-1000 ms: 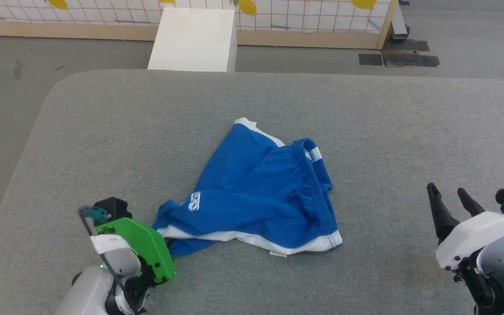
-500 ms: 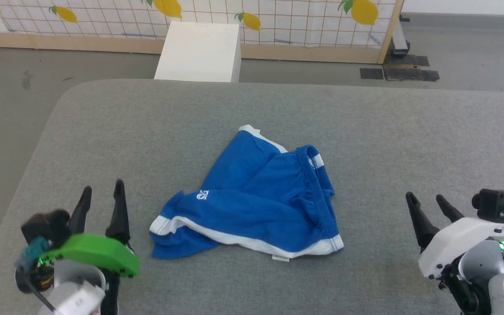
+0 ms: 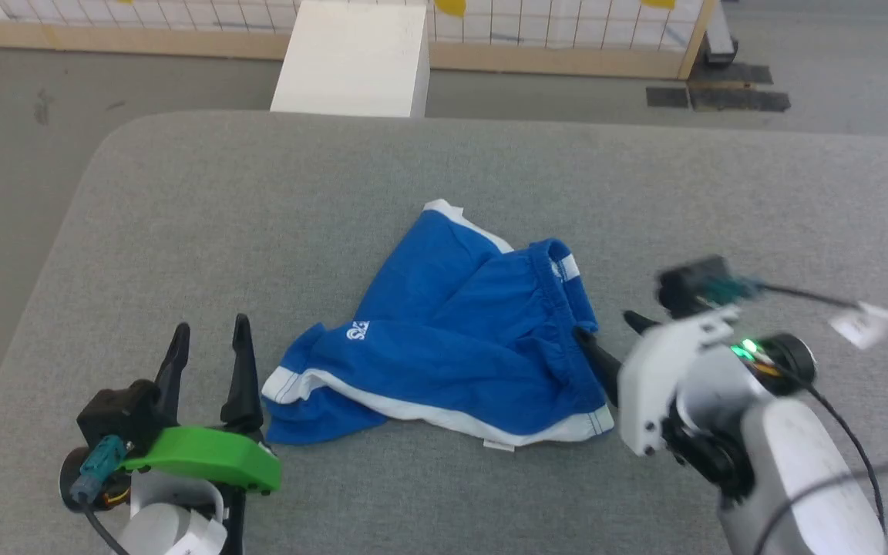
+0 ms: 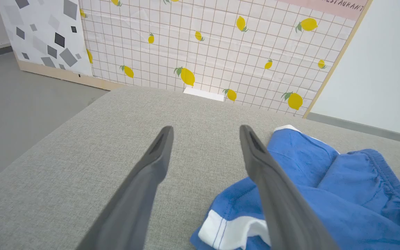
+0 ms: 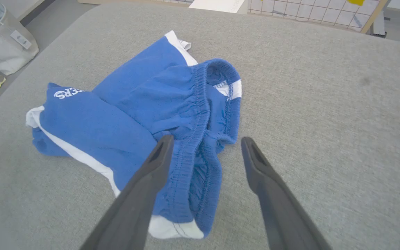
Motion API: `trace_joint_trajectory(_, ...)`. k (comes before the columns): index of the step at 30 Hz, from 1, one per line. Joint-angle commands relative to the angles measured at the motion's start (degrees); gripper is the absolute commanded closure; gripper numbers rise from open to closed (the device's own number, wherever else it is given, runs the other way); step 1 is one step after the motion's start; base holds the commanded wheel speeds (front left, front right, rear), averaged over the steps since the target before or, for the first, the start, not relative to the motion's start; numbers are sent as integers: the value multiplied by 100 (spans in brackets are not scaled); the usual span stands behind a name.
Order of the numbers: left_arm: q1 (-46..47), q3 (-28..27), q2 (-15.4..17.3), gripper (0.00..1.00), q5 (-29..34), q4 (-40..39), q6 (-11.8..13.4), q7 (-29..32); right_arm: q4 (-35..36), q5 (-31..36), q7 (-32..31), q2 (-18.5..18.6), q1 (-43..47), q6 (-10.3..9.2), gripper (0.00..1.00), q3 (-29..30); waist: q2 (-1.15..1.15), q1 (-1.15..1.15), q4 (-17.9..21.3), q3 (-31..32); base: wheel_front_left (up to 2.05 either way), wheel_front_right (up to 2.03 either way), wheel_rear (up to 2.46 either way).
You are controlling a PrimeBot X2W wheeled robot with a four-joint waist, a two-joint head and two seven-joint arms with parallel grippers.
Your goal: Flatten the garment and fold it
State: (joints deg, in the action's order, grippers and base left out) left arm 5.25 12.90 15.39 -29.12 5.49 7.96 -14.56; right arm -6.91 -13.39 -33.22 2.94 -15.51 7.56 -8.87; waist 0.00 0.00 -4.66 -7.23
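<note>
The garment (image 3: 444, 339), bright blue shorts with white stripes, lies crumpled in the middle of the grey padded table (image 3: 259, 200). Its waistband (image 5: 200, 104) bunches on the right side and its white logo (image 3: 357, 331) faces up. My left gripper (image 3: 211, 324) stands open just left of the garment's white-trimmed hem corner (image 4: 231, 231), with nothing between its fingers (image 4: 206, 127). Over on the right, my right gripper (image 3: 604, 324) is open at the waistband's edge. In the right wrist view its left finger crosses over the waistband and its right finger is over bare table (image 5: 207, 138).
Beyond the table's far edge a white box (image 3: 351, 58) stands on the floor before a lemon-patterned partition (image 4: 221, 52). A pale bag (image 5: 2, 45) sits on the floor off the table's left side. The table's left corner (image 3: 116, 135) is rounded.
My left gripper let go of the garment's hem corner, opened and drew back to the left. My right arm swung in from the right to the waistband. The camera shifted too.
</note>
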Motion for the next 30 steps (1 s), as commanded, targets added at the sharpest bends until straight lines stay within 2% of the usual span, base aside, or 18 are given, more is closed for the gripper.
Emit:
trace_joint_trajectory(1, 88, -41, -68, 0, 129, -29, -58, -42, -135, 115, -202, 24, -261, -8, 0, -120, 0, 0, -45, -167, 0, 0, 0)
trace_joint_trajectory(9, 372, -136, -330, 0, 379, 2, -278, -43, -1048, 577, -946, 65, -1070, -8, 0, -469, 0, 0, -266, -536, 0, 0, 0)
trace_joint_trajectory(18, 445, -300, -534, 0, 549, 129, -491, -43, -1726, 543, -977, 82, -1128, -8, 0, -838, 0, 0, -307, -705, 0, 0, 0)
trace_joint_trajectory(19, 454, -313, -551, 0, 564, 137, -508, -43, -1748, 519, -944, 82, -1144, -8, 22, -837, 0, 0, -302, -709, 0, 0, 0)
trace_joint_trajectory(20, 463, -324, -574, 0, 585, 146, -529, -43, -1759, 500, -884, 91, -1172, -8, 75, -832, 0, 0, -293, -709, 0, 0, 0)
trace_joint_trajectory(21, 468, -333, -587, 0, 601, 157, -548, -43, -1768, 469, -848, 100, -1189, -8, 100, -842, 0, 0, -281, -699, 0, 0, 0)
trace_joint_trajectory(25, 481, -404, -643, 0, 657, 206, -621, -43, -1705, 292, -651, 196, -1265, -8, 100, -769, 0, 0, -213, -613, 0, 0, 0)
trace_joint_trajectory(30, 445, -449, -680, 0, 730, 267, -707, -43, -1458, 109, -433, 400, -1247, -8, 100, -152, 0, 0, -113, -450, 0, 0, 0)
